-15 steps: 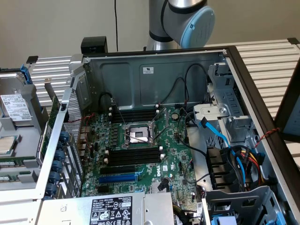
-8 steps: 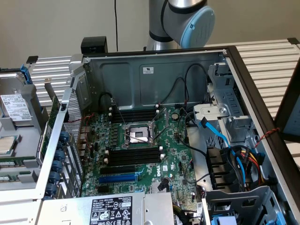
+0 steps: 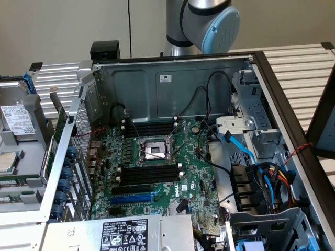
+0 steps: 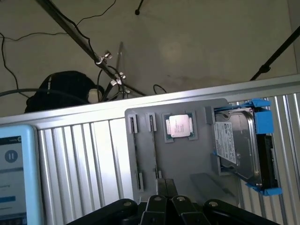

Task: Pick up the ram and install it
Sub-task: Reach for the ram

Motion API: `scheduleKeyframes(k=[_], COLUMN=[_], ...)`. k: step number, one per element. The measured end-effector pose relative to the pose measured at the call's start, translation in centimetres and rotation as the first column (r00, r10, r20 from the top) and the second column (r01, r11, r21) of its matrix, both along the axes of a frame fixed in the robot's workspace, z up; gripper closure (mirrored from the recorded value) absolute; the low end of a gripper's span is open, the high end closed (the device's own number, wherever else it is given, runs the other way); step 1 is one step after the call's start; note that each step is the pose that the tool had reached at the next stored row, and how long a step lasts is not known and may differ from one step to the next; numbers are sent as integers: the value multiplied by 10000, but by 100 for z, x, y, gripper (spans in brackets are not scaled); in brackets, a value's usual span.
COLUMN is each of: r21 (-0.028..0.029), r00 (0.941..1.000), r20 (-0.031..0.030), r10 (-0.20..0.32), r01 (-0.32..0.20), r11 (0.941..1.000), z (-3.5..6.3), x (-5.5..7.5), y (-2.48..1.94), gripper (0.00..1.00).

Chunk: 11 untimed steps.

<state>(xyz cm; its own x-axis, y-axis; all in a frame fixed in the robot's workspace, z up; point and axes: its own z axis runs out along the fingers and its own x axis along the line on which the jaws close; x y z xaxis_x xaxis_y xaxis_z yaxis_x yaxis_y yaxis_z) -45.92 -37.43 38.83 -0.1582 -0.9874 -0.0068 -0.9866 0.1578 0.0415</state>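
My gripper [image 4: 165,185] is shut with nothing between its fingers, hovering over a grey parts tray [image 4: 187,164] on the slatted table. Two thin dark strips stand on edge in the tray's narrow clip holders. The nearer one looks like the ram [image 4: 155,152], just ahead of my fingertips; the other strip [image 4: 136,152] runs parallel beside it. In the exterior view the open computer case shows the green motherboard [image 3: 157,172] with long black empty memory slots [image 3: 149,175] on both sides of the CPU socket [image 3: 154,150]. The tray [image 3: 21,157] lies at the exterior view's left, outside the case.
The tray also holds a CPU chip [image 4: 178,125] and a hard drive [image 4: 234,145] in a blue bracket. A blue-framed tablet screen [image 4: 14,173] sits on the table. The case's metal walls [image 3: 167,86], cables [image 3: 251,157] and drive cage [image 3: 261,219] surround the motherboard. Tripod legs [image 4: 75,35] stand on the floor.
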Motion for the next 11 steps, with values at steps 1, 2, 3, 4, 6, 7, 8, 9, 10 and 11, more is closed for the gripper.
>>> scheduleKeyframes(k=[1, 2, 3, 4, 6, 7, 8, 9, 10, 11], r21=[4, 4, 5, 5, 5, 5, 5, 6, 5, 5], r00=[10000, 10000, 10000, 10000, 10000, 10000, 10000, 10000, 10000, 10000], r20=[1, 1, 2, 1, 2, 2, 2, 2, 2, 1], r10=[0, 2, 3, 4, 5, 5, 5, 6, 7, 7], r01=[0, -2, -3, -4, -5, -5, -5, -6, -7, -7], r11=[10000, 10000, 10000, 10000, 10000, 10000, 10000, 10000, 10000, 10000], z=[-1, -1, -2, -2, -2, -2, -2, -2, -2, -2], x=[0, 0, 0, 0, 0, 0, 0, 0, 0, 0], y=[0, 0, -1, -1, -1, -1, -1, -1, -1, -1], gripper=[90, 90, 90, 90, 90, 90, 90, 90, 89, 83])
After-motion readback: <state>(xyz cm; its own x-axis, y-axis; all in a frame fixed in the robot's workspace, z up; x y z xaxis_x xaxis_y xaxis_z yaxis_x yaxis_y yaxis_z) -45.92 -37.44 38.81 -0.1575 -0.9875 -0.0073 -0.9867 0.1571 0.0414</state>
